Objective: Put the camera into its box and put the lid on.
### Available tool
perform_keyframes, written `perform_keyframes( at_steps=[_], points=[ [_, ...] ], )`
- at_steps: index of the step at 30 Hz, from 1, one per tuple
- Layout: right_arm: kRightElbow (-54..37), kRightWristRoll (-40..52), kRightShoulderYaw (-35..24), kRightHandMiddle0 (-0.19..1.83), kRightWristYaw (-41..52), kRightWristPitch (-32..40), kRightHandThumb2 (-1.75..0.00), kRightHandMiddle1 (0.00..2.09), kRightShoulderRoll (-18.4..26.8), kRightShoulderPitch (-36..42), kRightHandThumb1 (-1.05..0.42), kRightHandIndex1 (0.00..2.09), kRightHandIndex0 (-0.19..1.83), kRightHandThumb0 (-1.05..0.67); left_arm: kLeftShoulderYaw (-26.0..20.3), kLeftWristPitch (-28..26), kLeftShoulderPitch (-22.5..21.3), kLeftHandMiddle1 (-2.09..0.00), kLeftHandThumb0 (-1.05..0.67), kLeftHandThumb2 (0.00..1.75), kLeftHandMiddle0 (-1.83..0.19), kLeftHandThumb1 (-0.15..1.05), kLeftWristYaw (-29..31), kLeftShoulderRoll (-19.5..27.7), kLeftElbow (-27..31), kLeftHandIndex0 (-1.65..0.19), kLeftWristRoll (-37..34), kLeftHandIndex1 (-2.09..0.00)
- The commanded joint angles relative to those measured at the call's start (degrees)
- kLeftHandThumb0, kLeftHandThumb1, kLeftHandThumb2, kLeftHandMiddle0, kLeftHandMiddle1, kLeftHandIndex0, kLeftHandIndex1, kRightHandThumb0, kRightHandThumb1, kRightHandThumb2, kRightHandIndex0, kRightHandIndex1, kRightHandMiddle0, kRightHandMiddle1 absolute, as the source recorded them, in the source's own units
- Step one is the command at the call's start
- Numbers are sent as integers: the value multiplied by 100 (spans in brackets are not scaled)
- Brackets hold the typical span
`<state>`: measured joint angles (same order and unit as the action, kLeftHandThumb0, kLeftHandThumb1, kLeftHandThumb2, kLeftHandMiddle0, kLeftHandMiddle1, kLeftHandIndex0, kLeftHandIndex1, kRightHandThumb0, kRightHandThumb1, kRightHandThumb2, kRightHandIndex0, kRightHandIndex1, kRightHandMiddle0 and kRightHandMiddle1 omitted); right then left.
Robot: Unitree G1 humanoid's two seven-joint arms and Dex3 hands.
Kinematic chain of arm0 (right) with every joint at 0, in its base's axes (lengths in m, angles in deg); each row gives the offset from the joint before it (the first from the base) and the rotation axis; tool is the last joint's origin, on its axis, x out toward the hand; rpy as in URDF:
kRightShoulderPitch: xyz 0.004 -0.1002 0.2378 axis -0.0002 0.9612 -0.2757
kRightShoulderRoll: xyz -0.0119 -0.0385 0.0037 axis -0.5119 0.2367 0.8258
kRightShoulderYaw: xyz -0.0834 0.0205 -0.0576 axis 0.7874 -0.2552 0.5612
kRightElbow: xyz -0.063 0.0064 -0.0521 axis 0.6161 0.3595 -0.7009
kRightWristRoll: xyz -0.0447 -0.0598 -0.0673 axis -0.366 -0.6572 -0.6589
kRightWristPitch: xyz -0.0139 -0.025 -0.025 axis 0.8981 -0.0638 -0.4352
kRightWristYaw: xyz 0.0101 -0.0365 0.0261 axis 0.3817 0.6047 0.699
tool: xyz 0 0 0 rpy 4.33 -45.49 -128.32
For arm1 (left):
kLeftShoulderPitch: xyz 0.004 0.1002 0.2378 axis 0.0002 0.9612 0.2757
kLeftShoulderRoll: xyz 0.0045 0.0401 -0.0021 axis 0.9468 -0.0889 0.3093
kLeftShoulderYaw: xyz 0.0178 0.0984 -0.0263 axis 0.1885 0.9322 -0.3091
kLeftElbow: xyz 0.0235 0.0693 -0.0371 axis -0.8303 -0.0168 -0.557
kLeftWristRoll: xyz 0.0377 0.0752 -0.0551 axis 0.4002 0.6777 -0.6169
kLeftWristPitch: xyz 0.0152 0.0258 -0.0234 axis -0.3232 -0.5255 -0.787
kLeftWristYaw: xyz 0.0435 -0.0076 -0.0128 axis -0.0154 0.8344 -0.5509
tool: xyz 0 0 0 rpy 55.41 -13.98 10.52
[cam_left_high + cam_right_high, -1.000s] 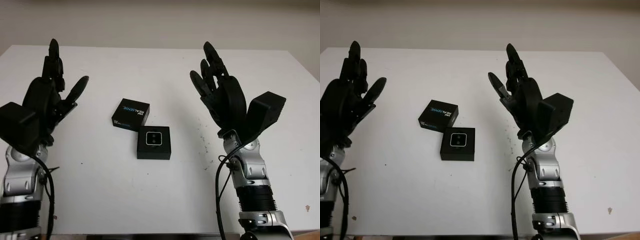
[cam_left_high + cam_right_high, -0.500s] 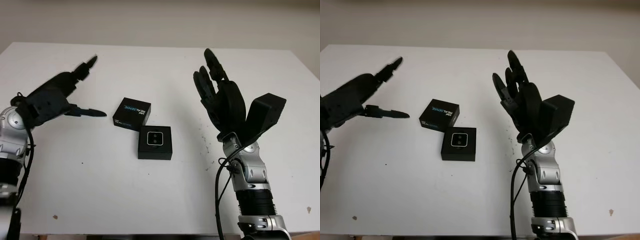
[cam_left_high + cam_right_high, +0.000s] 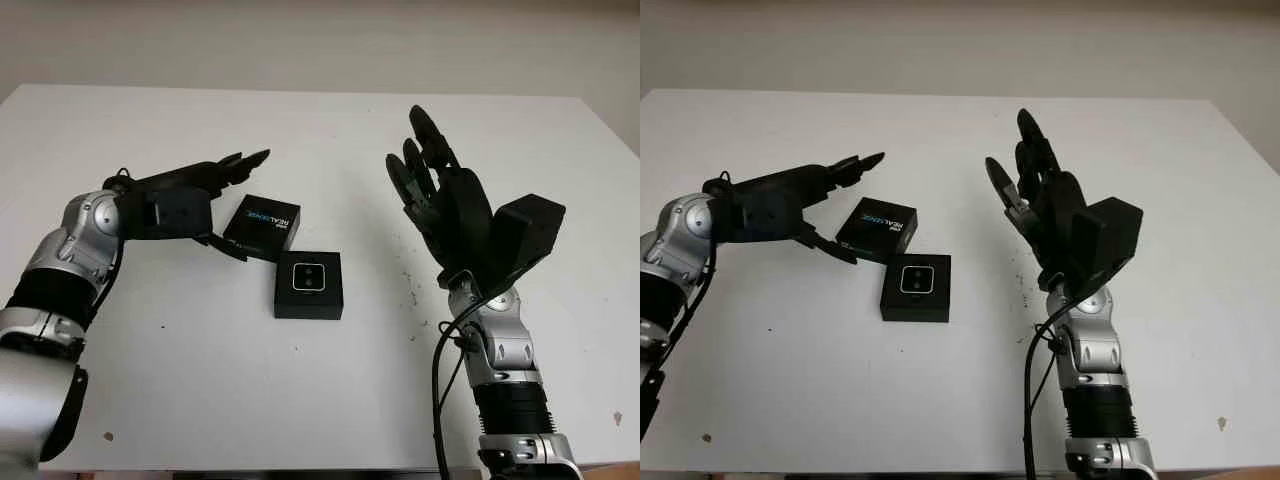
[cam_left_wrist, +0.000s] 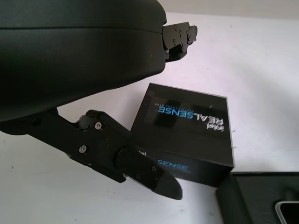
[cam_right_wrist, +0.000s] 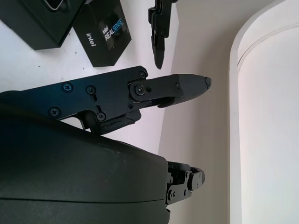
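Observation:
A black box (image 3: 309,285) lies mid-table, and the small silver-rimmed camera (image 3: 308,277) sits in its top. The black lid (image 3: 262,227), printed RealSense, lies flat against the box's far left corner. My left hand (image 3: 250,205) is open and low at the lid's left side. Its fingers (image 4: 180,35) reach over the lid's far edge and its thumb (image 4: 121,156) lies by the near corner; I cannot tell if they touch. My right hand (image 3: 440,200) is open and raised above the table to the right of the box.
The white table (image 3: 330,380) runs to its far edge at the wall. Small dark specks (image 3: 408,285) mark it between the box and my right arm. My right forearm (image 3: 505,390) with its cable rises from the front edge.
My left hand has swung down from a raised pose at the far left and moved in to the lid's left side. The right hand has barely moved. Box and lid are where they were.

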<state>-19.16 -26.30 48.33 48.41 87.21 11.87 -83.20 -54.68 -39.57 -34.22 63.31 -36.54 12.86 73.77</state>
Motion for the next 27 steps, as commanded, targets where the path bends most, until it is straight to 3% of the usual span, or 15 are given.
perform_keyframes(
  at_steps=[1, 11, 17, 21, 27],
  points=[
    [11, -17, -8, 9, -12, -107, -24, 17, 18, 38, -105, 9, 2, -53, 126, 76, -256, 0, -41, 6, 19, 78, -215, 4, -148, 19, 177, 0],
    [103, -127, 20, 7, -64, -172, -22, 18, 6, 104, -105, 8, 4, -54, 906, 814, -804, -5, -26, 6, 12, 80, -1493, 19, -922, 15, 1324, -3],
    [72, -122, 11, 7, -81, -154, -21, 18, -20, 140, -105, 8, 5, -52, 1135, 957, -919, -9, -18, 5, 0, 80, -1731, -2, -1152, 7, 1549, -8],
    [46, -121, 6, 7, -70, -122, -21, 18, -7, 172, -105, 8, 5, -52, 1359, 1003, -957, -10, -25, 6, -8, 81, -2003, 57, -1181, 0, 1844, -10],
    [-13, -122, -5, 7, -81, -64, -21, 18, 13, 183, -105, 8, 5, -51, 1295, 994, -948, -7, -26, 6, -7, 82, -1748, 27, -1303, -1, 1663, -9]
  ],
)
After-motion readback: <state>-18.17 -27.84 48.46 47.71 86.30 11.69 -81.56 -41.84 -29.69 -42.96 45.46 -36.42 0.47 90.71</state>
